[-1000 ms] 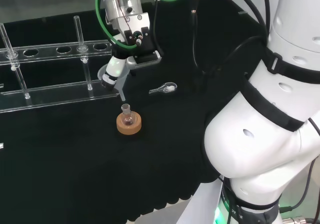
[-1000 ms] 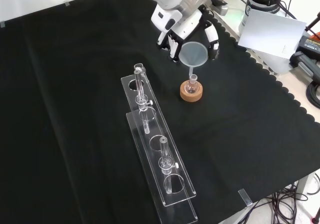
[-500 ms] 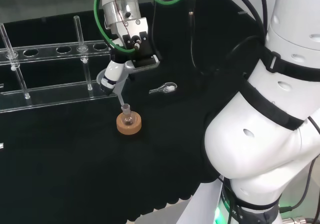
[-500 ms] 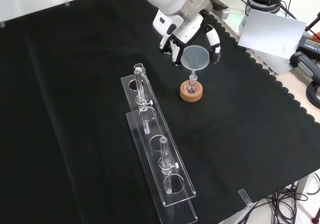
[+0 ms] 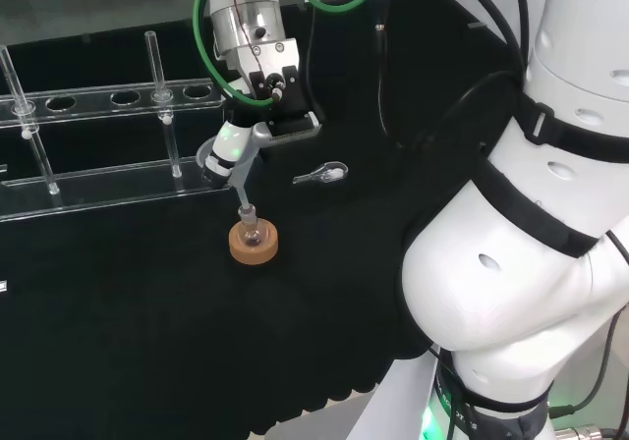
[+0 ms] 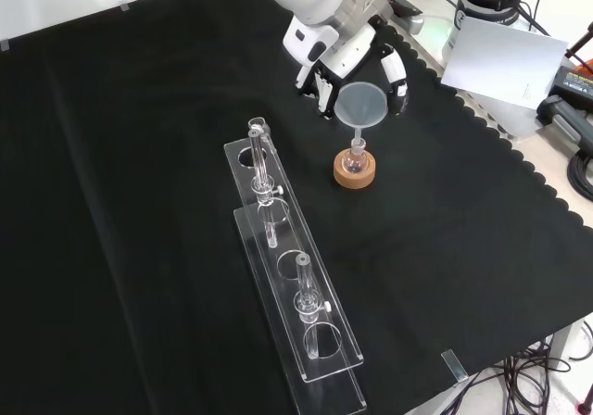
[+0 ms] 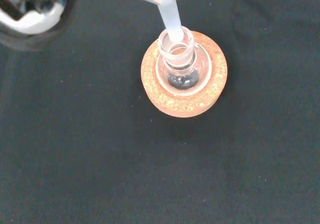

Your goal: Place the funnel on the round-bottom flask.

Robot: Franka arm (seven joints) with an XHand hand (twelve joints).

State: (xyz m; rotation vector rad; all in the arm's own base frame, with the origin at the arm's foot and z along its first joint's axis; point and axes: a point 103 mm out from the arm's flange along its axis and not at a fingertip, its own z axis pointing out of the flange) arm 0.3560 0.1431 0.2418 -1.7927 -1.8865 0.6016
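A small clear round-bottom flask [image 6: 353,161] [image 5: 252,230] [image 7: 181,69] stands upright in a cork ring stand [image 6: 355,173] [image 5: 254,247] [image 7: 200,96]. A translucent funnel [image 6: 360,106] [image 5: 220,157] hangs just above it, tilted, with the hand [image 6: 326,60] [image 5: 239,137] shut on its rim. The funnel's stem [image 7: 171,21] [image 5: 242,195] reaches down to the flask's mouth and its tip sits just inside the neck.
A clear plastic test-tube rack [image 6: 287,285] [image 5: 108,140] with a few tubes stands left of the flask in the front view. A small clear spoon-like piece [image 5: 324,174] lies on the black cloth to the right of the hand in the head view.
The hand has lowered and shifted the funnel toward the flask, so its stem tip now sits in the flask's mouth. The flask and stand have stayed put.
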